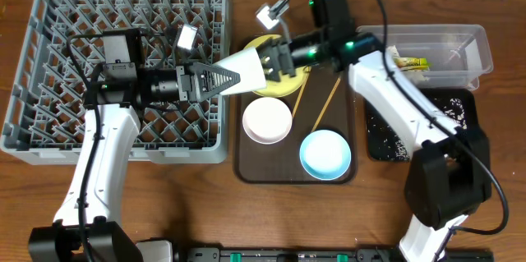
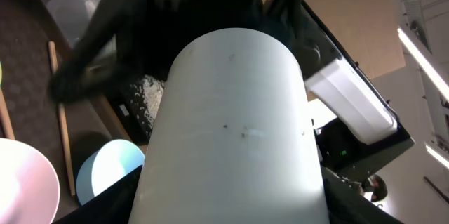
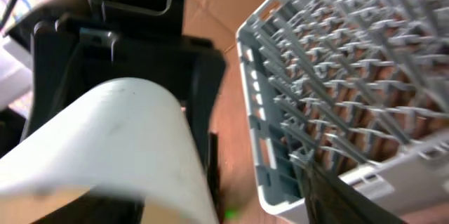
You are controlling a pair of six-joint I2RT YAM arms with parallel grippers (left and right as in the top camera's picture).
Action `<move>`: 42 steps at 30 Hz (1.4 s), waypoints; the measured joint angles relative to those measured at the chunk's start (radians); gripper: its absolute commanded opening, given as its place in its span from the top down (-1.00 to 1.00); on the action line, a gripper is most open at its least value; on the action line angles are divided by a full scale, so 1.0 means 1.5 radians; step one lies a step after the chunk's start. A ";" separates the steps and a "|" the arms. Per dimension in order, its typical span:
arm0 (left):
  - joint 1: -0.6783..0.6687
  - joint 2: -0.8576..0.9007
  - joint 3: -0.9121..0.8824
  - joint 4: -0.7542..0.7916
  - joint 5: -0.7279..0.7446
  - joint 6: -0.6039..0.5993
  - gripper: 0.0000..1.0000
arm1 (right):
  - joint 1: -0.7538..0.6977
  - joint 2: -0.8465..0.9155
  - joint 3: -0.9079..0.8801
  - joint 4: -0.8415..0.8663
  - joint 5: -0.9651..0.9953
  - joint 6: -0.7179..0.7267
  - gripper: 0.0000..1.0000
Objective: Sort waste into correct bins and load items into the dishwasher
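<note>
A white cup, tipped on its side, sits hard against my right wrist camera, and its curved wall fills the lower left of the view. Behind it looms the black housing of my left arm, blurred, with a squarish block at its top. To the right, the grey dish rack shows a corner and rows of upright pegs above the brown table. One of my dark fingers crosses the rack's near wall. My left gripper holds the cup.
</note>
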 measured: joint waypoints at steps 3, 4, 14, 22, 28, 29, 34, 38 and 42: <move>0.005 0.000 0.000 0.000 -0.004 0.000 0.07 | -0.044 0.000 0.000 0.000 -0.001 0.005 -0.54; 0.008 0.000 0.000 0.000 -0.010 0.000 0.09 | -0.060 0.000 0.000 0.000 -0.001 0.005 -0.58; 0.050 0.000 0.022 -0.148 -0.299 -0.049 0.11 | -0.184 -0.030 0.000 -0.064 0.018 0.006 -0.86; 0.016 -0.006 0.216 -0.440 -0.631 -0.047 0.10 | -0.172 -0.039 0.000 -0.196 0.124 -0.041 -0.98; -0.021 0.009 0.227 -0.517 -0.763 -0.060 0.11 | -0.140 -0.039 0.000 -0.268 0.241 -0.069 -0.99; -0.026 0.019 0.227 -0.522 -0.774 -0.063 0.11 | -0.136 -0.039 0.000 -0.275 0.255 -0.071 -0.98; -0.048 0.088 0.216 -0.526 -0.829 -0.077 0.11 | -0.127 -0.039 0.000 -0.294 0.295 -0.087 -0.99; -0.056 0.152 0.208 -0.527 -0.852 -0.085 0.12 | -0.128 -0.039 0.000 -0.297 0.310 -0.092 -0.98; -0.062 0.198 0.208 -0.529 -0.860 -0.087 0.10 | -0.128 -0.039 0.000 -0.302 0.318 -0.099 -0.98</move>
